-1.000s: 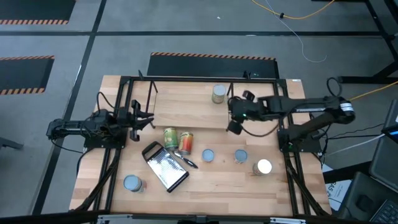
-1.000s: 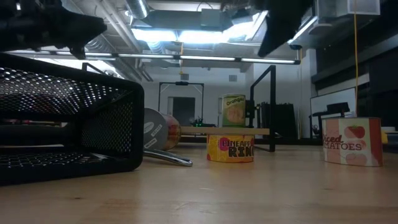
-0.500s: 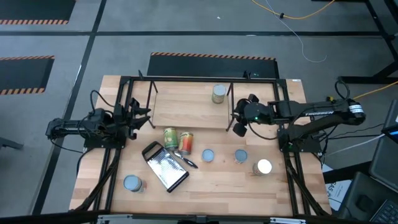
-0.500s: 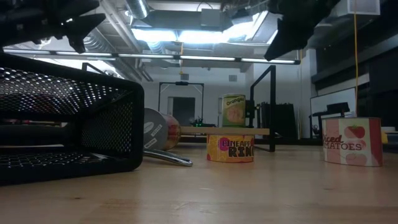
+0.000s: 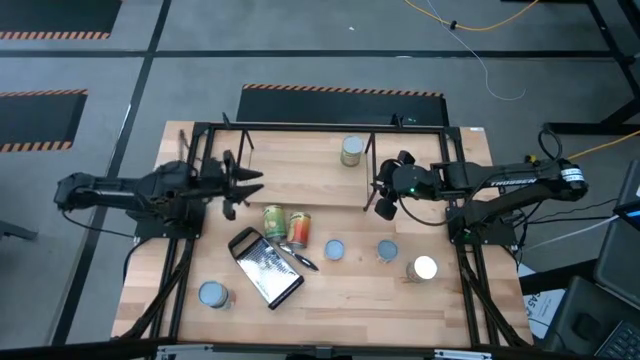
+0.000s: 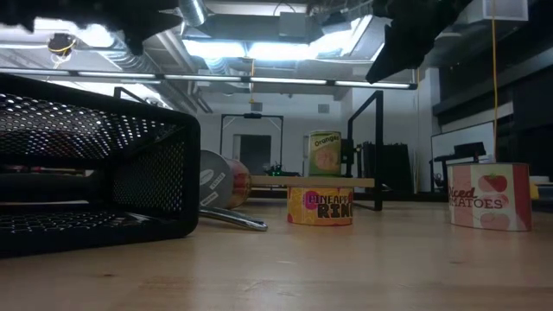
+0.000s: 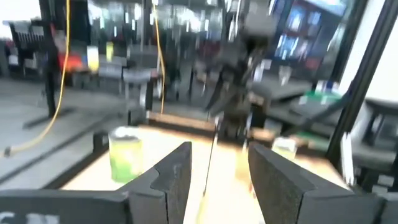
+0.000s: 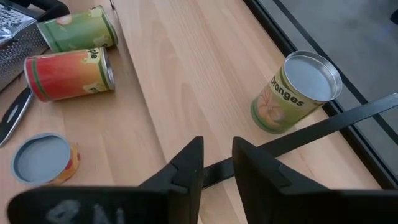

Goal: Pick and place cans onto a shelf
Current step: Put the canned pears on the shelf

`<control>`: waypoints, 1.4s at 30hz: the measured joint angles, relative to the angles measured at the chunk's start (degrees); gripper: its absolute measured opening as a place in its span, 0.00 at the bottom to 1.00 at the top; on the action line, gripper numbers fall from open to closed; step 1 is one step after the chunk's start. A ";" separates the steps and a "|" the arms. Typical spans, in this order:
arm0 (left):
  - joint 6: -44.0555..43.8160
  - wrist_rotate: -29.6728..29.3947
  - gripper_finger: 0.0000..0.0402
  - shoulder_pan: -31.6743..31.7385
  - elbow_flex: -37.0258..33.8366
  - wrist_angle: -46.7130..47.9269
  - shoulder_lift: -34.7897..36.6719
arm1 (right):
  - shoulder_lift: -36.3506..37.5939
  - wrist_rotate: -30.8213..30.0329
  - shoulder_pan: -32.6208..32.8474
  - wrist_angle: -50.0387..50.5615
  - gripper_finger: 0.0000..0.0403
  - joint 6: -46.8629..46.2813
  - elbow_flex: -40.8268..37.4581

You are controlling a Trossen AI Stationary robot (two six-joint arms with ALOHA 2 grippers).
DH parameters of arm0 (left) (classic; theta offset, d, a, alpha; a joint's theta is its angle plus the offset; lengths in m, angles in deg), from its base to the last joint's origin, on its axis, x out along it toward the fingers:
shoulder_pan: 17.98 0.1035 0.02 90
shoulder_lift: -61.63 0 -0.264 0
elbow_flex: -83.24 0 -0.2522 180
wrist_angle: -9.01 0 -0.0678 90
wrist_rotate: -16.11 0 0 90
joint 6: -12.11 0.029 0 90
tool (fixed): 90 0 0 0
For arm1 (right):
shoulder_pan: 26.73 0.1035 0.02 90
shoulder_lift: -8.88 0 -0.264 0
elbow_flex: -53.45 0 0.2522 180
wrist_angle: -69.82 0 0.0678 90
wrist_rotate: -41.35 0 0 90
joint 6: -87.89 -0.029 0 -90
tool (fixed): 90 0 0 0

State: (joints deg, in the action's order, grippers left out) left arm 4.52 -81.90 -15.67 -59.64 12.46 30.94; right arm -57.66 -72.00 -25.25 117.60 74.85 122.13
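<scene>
The shelf's wooden board (image 5: 300, 170) spans the table's far middle. One can, labelled Oranges (image 5: 351, 151), stands upright on it; it also shows in the right wrist view (image 8: 297, 92). A green can (image 5: 274, 220) and a red can (image 5: 298, 228) lie on their sides on the table near the board's front edge. Several more cans stand upright: three at the near right (image 5: 334, 250) (image 5: 386, 250) (image 5: 422, 268) and one at the near left (image 5: 212, 294). My left gripper (image 5: 248, 185) is open and empty above the shelf's left end. My right gripper (image 5: 378, 200) is open and empty above the shelf's right part (image 8: 216, 158).
A hollow metal grater (image 5: 265, 265) with a black handle lies near the two lying cans; it fills the left of the low view (image 6: 95, 173). Black frame rods (image 5: 190, 250) run along both sides of the table. A black rod (image 8: 323, 121) crosses below my right gripper.
My left gripper has gone toward the table's right edge, from beside the frame to over the shelf's left end. My right gripper drew back a little toward the right edge, then kept still. No can has moved.
</scene>
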 joint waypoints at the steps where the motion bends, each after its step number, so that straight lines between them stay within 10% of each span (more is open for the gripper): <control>1: 0.00 0.00 0.38 0.00 2.41 2.89 -2.08 | 0.00 0.00 0.00 0.02 0.22 0.00 0.00; 18: -1.49 4.00 0.37 4.03 34.42 45.55 -33.12 | -0.04 4.07 0.00 0.17 0.22 0.25 0.00; 42: -0.87 25.85 0.38 17.78 35.16 58.27 -54.72 | -0.04 4.07 0.00 0.17 0.22 3.31 0.00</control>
State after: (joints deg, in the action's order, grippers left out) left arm 3.65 -56.05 2.11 -24.48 70.74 -23.78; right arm -57.71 -67.94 -25.25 117.77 78.16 122.13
